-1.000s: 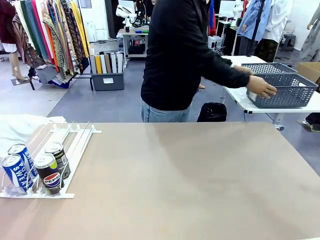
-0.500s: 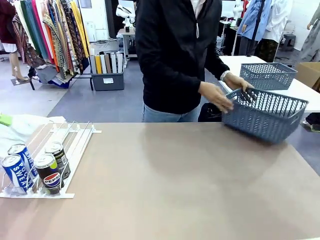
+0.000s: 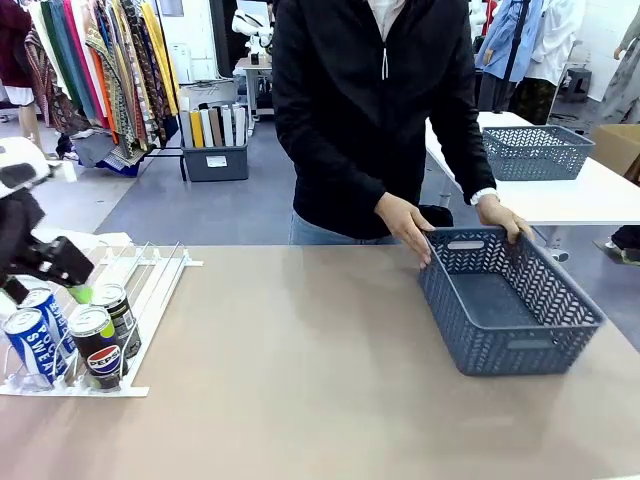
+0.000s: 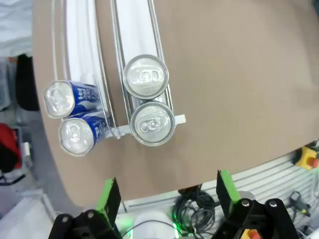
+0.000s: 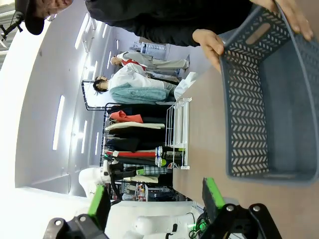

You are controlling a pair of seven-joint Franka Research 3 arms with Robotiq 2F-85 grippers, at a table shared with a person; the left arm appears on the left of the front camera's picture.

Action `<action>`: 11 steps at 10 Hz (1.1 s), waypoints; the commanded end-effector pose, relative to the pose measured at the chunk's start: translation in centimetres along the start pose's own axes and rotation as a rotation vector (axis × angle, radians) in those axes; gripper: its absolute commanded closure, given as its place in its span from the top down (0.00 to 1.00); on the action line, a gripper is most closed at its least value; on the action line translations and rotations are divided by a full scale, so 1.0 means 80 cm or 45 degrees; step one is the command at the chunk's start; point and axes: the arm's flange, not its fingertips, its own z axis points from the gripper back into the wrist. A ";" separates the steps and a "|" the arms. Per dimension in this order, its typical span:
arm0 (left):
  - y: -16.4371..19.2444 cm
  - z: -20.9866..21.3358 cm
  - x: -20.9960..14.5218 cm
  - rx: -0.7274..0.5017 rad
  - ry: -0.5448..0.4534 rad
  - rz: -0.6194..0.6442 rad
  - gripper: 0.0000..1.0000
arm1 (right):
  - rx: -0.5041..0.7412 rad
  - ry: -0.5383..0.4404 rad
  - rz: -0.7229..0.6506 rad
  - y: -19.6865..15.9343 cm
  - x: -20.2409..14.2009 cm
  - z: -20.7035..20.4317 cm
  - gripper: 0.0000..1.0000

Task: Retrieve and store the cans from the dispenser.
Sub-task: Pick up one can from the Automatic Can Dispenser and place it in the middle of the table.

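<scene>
Above the loaded end of the dispenser [image 4: 130, 30] the left gripper [image 4: 167, 191] hovers spread and empty, first retrieval seemingly not begun; next it must drop around the front Pepsi can [image 3: 97, 348]

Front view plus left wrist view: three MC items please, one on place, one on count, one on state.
1. Where is the basket?
A. on a chair
B. on the table, robot's right side
C. on the floor

2. How many cans sit in the dispenser?
A. two
B. six
C. four

3. State of the left end effector?
A. open, holding nothing
B. shut on a blue can
C. shut on a black can

Key:
1 B, it rests on the table with the person's hands on its far rim.
2 C, two blue and two black at the near end.
3 A, its green pads stand wide apart above the cans, nothing between them.
</scene>
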 end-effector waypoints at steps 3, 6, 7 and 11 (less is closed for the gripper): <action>0.008 0.004 -0.001 -0.016 -0.012 0.013 1.00 | 0.011 -0.001 0.010 0.004 0.001 0.002 1.00; -0.003 -0.047 0.025 0.009 0.059 0.012 1.00 | 0.011 -0.001 0.010 0.004 0.001 0.002 1.00; -0.001 -0.065 0.037 0.043 0.113 0.033 1.00 | 0.011 -0.001 0.010 0.004 0.001 0.002 1.00; 0.011 -0.114 0.061 0.078 0.215 0.126 1.00 | 0.011 -0.001 0.010 0.004 0.001 0.002 1.00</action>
